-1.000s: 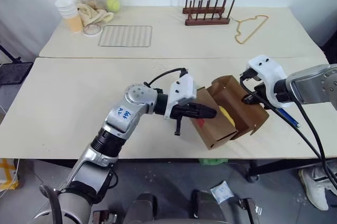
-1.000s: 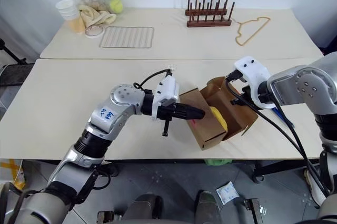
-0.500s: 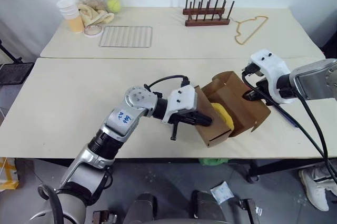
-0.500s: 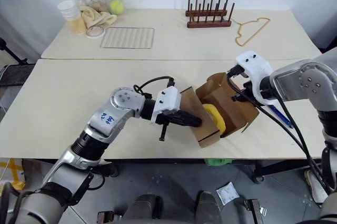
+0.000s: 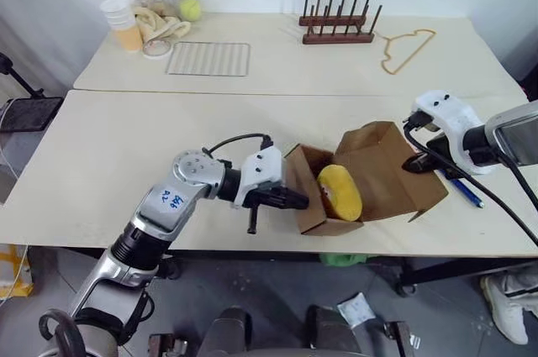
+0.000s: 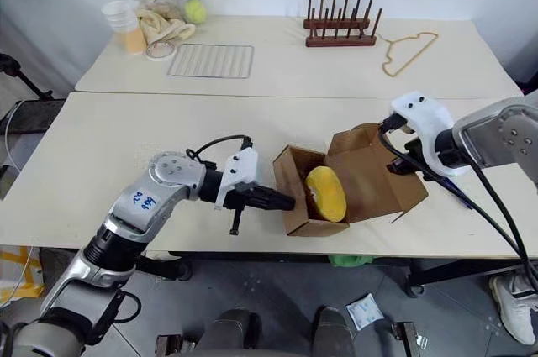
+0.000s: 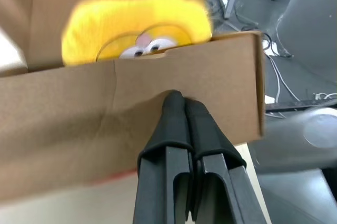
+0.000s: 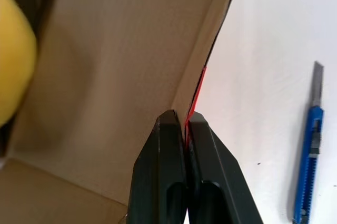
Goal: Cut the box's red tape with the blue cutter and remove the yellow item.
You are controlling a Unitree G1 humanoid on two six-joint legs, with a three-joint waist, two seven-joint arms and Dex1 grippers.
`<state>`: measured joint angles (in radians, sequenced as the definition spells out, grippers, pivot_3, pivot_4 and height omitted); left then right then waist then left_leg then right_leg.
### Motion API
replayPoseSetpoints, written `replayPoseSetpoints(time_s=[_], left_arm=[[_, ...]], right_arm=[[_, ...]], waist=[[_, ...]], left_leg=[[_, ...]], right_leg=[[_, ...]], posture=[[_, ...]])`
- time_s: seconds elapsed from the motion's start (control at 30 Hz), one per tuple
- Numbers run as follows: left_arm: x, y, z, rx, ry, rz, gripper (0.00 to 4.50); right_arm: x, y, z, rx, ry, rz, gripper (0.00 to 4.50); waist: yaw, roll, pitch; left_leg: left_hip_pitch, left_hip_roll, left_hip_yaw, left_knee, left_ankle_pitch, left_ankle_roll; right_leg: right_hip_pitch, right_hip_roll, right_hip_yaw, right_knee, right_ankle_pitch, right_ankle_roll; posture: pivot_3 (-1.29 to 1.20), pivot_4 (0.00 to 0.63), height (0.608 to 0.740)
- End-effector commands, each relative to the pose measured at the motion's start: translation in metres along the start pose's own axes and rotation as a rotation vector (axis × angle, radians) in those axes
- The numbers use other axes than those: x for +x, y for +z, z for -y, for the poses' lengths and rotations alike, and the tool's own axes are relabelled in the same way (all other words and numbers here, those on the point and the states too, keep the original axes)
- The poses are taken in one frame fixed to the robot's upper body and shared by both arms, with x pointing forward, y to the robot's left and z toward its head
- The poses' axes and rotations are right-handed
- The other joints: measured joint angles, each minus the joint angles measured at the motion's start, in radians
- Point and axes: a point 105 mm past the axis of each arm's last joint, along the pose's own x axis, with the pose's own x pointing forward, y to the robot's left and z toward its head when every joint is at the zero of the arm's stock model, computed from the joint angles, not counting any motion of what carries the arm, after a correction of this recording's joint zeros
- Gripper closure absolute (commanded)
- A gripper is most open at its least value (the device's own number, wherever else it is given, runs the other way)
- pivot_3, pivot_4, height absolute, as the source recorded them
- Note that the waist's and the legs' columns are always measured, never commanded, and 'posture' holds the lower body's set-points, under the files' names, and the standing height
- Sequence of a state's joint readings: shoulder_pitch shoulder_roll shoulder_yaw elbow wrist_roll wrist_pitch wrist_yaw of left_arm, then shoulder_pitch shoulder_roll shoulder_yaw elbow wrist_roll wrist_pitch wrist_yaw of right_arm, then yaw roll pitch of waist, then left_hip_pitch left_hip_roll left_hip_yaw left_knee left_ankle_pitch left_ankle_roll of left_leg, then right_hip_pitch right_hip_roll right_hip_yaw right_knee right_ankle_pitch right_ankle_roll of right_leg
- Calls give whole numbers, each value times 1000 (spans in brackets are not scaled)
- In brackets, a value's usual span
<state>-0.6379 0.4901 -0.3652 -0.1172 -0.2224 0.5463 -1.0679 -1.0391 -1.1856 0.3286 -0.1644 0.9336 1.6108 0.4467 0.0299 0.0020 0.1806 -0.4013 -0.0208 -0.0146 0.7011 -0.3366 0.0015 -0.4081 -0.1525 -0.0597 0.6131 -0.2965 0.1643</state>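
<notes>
I am working in a robot test lab. Two plain beige tables (image 5: 126,147) are standing against a bare white wall, carrying unrelated practice props: a wire rack (image 5: 208,58), a wooden peg rack (image 5: 338,25), a hanger (image 5: 405,46) and stacked cups (image 5: 123,23). Loose cables are lying on the grey floor.

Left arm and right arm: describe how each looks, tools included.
The left arm is silver-grey metal with a blue-inked white label, a black cable and a white wrist housing. The right arm is grey with black cables. Each tool has two black fingers.
</notes>
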Motion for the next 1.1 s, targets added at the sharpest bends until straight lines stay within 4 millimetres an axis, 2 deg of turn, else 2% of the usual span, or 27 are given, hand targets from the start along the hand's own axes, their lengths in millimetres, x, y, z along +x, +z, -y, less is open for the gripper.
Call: replayPoseSetpoints(time_s=[0.03,0.2,0.43,0.57,0.7,0.77,0.87,0.97,1.03,1.1], left_arm=[[6,-7,2,-21,12,-24,4500],[10,-5,-4,-37,86,9,4500],[9,-8,-10,-70,151,29,4500],[2,-13,-13,-82,165,25,4500],[-15,-13,-23,-46,197,25,3639],[-25,-13,-29,-13,213,27,3028],[-46,-9,-39,12,243,79,2146],[-78,-16,-40,-8,269,108,1244],[-97,-24,-36,-34,294,125,624],[-120,-35,-31,-62,352,144,29]], right_arm=[[4,-2,-9,-14,54,-11,4447],[15,0,-14,-10,68,-3,4447],[19,3,-16,-6,71,21,4447],[21,4,-12,23,52,55,4447],[19,2,-5,75,47,86,3514],[21,0,4,112,33,113,2798],[18,4,22,100,-15,248,1778],[-3,17,26,47,38,452,755],[-19,25,19,-63,107,607,48],[-38,25,15,-125,178,772,0]], waist=[[-2,-1,0],[-6,-1,0],[-5,-1,0],[-6,-1,0],[-6,-1,0],[-6,-1,0],[-3,-1,0],[-7,-1,1],[-11,-1,0],[-18,-1,0]], left_leg=[[-1,0,0,0,0,0],[-3,0,0,-1,0,0],[-3,0,0,-1,0,0],[-3,0,1,-1,0,0],[-3,0,1,-1,0,0],[-3,0,1,-1,0,0],[-3,0,1,-1,0,0],[-3,0,2,-2,0,0],[-2,0,2,-3,0,0],[-1,1,2,-4,0,0]], right_leg=[[-1,0,0,0,0,0],[-4,0,0,1,0,0],[-4,0,0,1,0,0],[-4,0,0,1,0,0],[-4,0,0,1,0,0],[-4,0,0,1,0,0],[-4,0,-1,1,0,0],[-5,0,-1,1,0,0],[-5,0,-1,1,0,0],[-5,0,-1,1,0,0]], posture=[[0,150,740],[0,150,740],[0,150,740],[0,150,740],[0,150,740],[0,150,740],[0,150,740],[0,150,740],[0,150,740],[0,150,740]])
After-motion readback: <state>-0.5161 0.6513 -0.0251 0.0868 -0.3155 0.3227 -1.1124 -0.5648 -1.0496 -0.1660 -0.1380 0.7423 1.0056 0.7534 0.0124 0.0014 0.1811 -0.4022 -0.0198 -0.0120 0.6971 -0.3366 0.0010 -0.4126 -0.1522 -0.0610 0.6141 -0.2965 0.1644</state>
